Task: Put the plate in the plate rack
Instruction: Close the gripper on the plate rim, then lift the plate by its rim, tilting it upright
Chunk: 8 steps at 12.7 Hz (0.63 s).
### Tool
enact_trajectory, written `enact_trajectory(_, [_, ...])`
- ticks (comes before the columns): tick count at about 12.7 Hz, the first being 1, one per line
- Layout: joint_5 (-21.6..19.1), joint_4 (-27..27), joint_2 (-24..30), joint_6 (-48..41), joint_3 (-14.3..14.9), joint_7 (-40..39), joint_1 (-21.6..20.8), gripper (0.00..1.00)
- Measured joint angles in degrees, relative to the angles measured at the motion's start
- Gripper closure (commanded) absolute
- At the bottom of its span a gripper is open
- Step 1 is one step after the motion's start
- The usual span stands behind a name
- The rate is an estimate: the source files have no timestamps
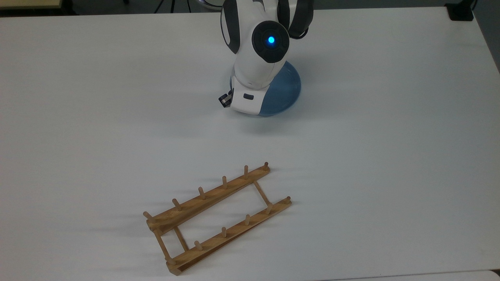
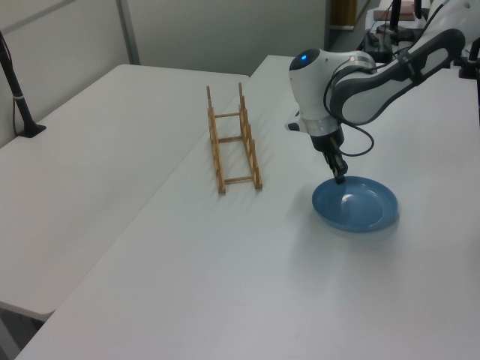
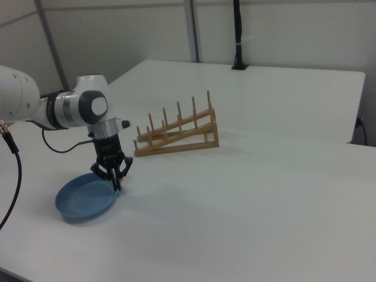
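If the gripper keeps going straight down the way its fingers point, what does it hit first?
Most likely the near rim of the round light-blue plate: the gripper points down right at that edge, though exact depth is unclear.

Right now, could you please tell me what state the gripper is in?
Gripper: fingers closed on the rim of the plate, which is tilted slightly off the table.

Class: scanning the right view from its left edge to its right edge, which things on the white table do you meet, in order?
Plate → gripper, at the plate's rim → plate rack.
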<state>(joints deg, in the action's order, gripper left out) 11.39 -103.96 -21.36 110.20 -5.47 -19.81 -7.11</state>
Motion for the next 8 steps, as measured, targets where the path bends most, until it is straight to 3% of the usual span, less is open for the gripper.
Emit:
enact_trajectory(5, [0.0, 3.3, 1.0, -2.0, 0.0, 3.2, 0.1, 1.0])
enact_trajectory(8, [-1.0, 12.2, 2.9, -7.8, 0.3, 5.0, 0.3, 1.0])
